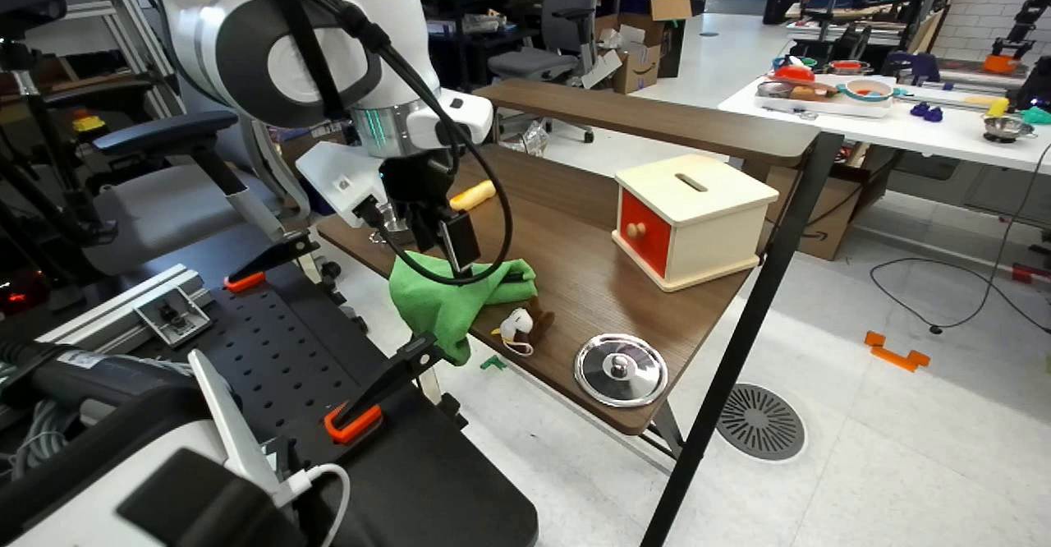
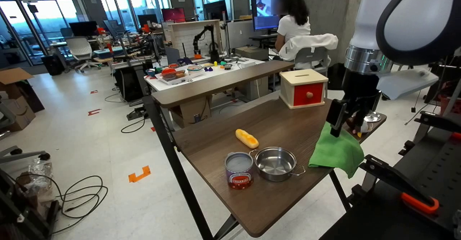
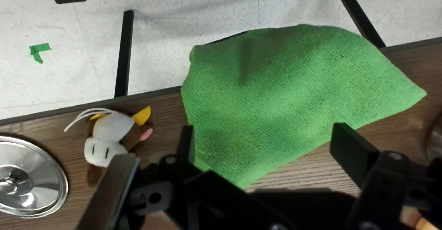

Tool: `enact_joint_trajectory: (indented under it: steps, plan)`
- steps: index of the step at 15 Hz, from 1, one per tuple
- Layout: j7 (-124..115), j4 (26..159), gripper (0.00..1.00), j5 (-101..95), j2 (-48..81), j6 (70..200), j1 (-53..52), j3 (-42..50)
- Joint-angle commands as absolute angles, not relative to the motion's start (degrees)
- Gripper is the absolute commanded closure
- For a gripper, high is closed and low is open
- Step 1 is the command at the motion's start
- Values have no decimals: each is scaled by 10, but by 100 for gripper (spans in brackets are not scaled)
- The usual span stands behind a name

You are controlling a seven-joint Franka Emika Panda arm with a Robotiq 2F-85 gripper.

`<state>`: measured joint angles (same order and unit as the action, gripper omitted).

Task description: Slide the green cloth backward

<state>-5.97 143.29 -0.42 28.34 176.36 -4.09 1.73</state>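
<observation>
A green cloth (image 1: 443, 305) lies on the brown table near its edge beside the robot bench, with part of it hanging over that edge. It also shows in an exterior view (image 2: 336, 151) and in the wrist view (image 3: 272, 92), with one corner pointing in between the fingers. My gripper (image 3: 264, 129) is open and empty, with its fingers spread wide above the cloth's tabletop part. The gripper also shows above the cloth in both exterior views (image 1: 446, 258) (image 2: 347, 125). Whether the fingertips touch the cloth cannot be told.
A plush toy (image 3: 108, 133) and a metal lid (image 3: 29, 180) lie beside the cloth. A metal pot (image 2: 275, 164), a can (image 2: 239, 171) and a yellow bread (image 2: 247, 138) stand opposite. A wooden box (image 1: 698, 218) and raised shelf are at the back. Orange-tipped clamps (image 1: 355, 424) sit on the bench.
</observation>
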Motion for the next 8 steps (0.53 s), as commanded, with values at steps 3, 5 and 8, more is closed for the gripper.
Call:
enact_joint_trajectory:
  steps: [3, 5, 8]
  plan:
    - [-22, 1402, 0, -9, 321, 1771, -31, 6]
    - [-7, 1394, 0, -10, 334, 1777, -21, -6]
    - [7, 1381, 0, -13, 354, 1785, -19, -11]
